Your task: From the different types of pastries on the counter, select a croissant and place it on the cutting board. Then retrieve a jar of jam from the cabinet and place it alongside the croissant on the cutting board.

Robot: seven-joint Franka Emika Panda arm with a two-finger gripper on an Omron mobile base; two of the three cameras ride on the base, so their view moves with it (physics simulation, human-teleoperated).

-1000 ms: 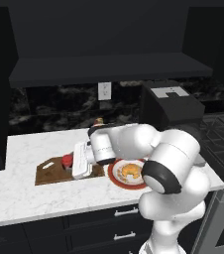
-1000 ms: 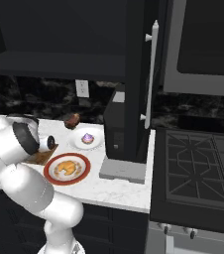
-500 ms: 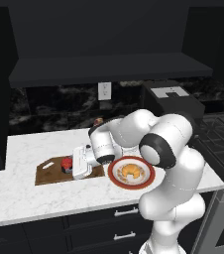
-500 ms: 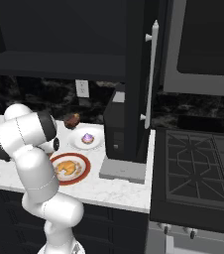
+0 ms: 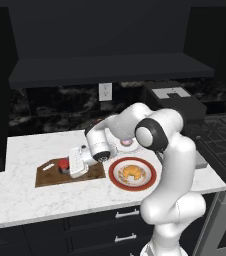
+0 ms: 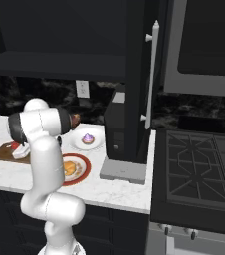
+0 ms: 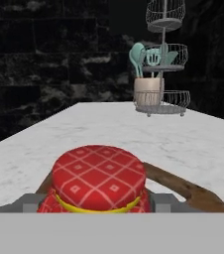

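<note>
No legible text, labels, brands or nos. were seen anywhere. The squat red jar's lid [image 7: 99, 178] carried just a white diamond-check pattern, no wording. The white wall outlet plate [image 5: 105, 91] on the dark backsplash was blank too.

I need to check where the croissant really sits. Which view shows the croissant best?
The left base view: the croissant lies unobstructed on the red-rimmed plate, not on the cutting board. In the right base view the arm covers part of the croissant. The hand view faces the jam jar.
</note>
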